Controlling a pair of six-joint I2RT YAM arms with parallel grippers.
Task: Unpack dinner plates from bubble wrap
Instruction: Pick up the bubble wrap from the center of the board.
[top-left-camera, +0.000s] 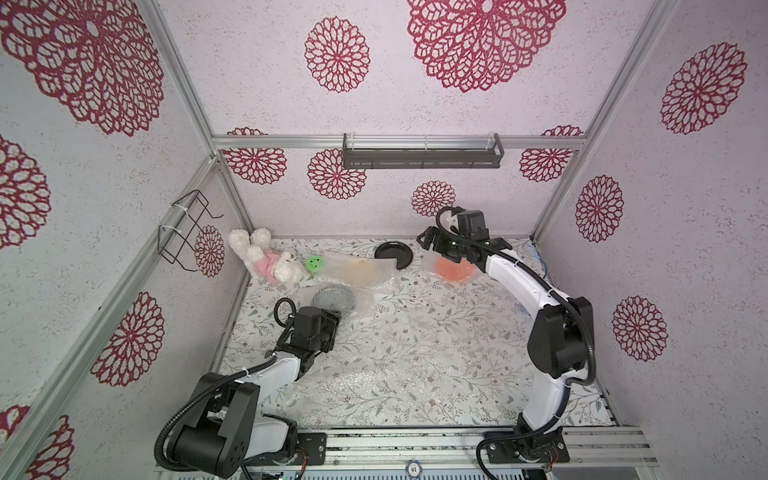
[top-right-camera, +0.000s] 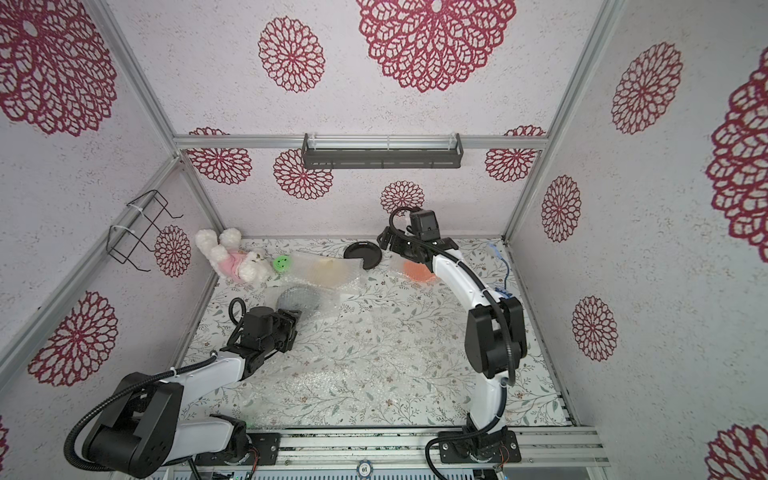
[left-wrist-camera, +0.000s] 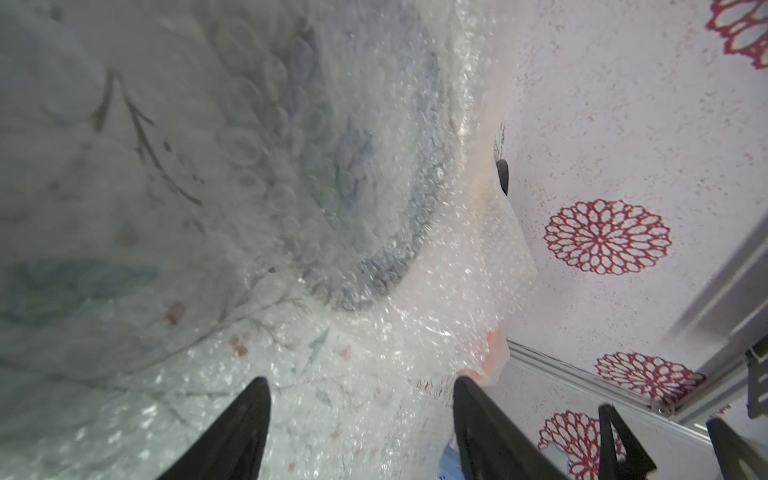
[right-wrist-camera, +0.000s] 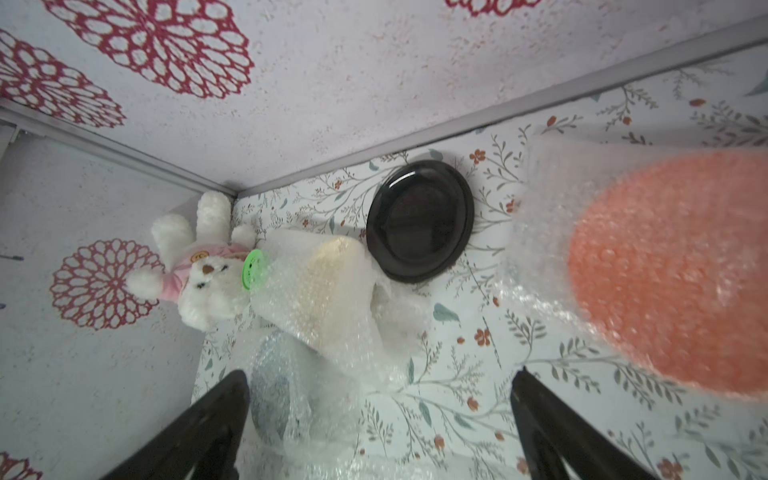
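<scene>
Left gripper (left-wrist-camera: 361, 386), fingers parted, sits at the bubble wrap (left-wrist-camera: 374, 332) covering the blue-green plate (top-left-camera: 334, 297) near the desk's (top-left-camera: 457, 332) left edge. Behind it lies the wrapped cream plate (top-left-camera: 361, 270), then the bare black plate (top-left-camera: 392, 251) at the far edge. Right gripper (right-wrist-camera: 380, 374), fingers wide, hovers by the wrapped orange plate (top-left-camera: 455, 270) toward the far right corner. A tug on slack wrap could drag one plate into its neighbour.

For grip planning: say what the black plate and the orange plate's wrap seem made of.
Black plate: hard, glossy, perhaps plastic or glazed ceramic; it mirrors light. Bubble wrap over the orange plate: clear thin plastic film, glinting air bubbles.
</scene>
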